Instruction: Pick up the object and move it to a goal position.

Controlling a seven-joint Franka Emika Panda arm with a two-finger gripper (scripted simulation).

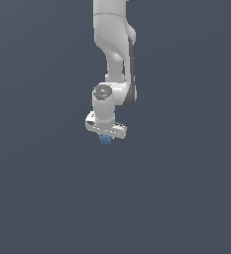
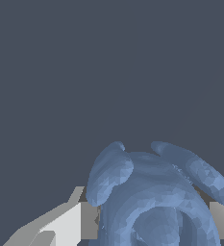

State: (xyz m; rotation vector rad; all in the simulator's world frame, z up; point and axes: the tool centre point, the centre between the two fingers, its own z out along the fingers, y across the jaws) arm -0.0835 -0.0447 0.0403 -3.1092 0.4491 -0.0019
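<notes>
The object (image 1: pixel 105 140) is a small blue lumpy clump, seen just below the white hand of my arm in the exterior view. My gripper (image 1: pixel 106 138) is shut on it, and only its lower part shows beneath the hand. In the wrist view the object (image 2: pixel 152 197) fills the space between the two fingers (image 2: pixel 70 223), with its bumpy lobes pressed against the grey pads on both sides. The gripper (image 2: pixel 152 223) hangs in mid-air over a plain dark background.
The white arm (image 1: pixel 114 49) comes down from the top of the exterior view. Around it there is only a uniform dark grey-blue backdrop, with no other objects, edges or goal marker to be seen.
</notes>
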